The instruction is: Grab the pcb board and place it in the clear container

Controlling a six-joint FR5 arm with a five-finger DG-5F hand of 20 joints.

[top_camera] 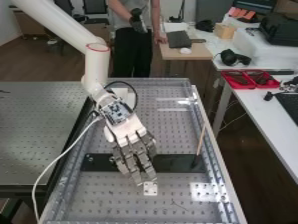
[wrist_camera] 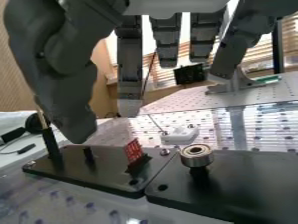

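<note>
In the high view I've got the dark grey robot hand over flat black bases, fingers straight towards five o'clock, gripping nothing. Beneath lies a perforated metal bench; a white side table stands at two o'clock.

In the wrist view, the red PCB board stands edge-up in a black slotted holder, presumably so I can pinch its faces. A peg raises the silver ring-shaped bearing. Slatted blinds hang behind.

From above the counter's near end the high view looks down along it at a slant, well back, while the wrist view looks low and close across the black plates, both views sharing these and the robot hand.
</note>
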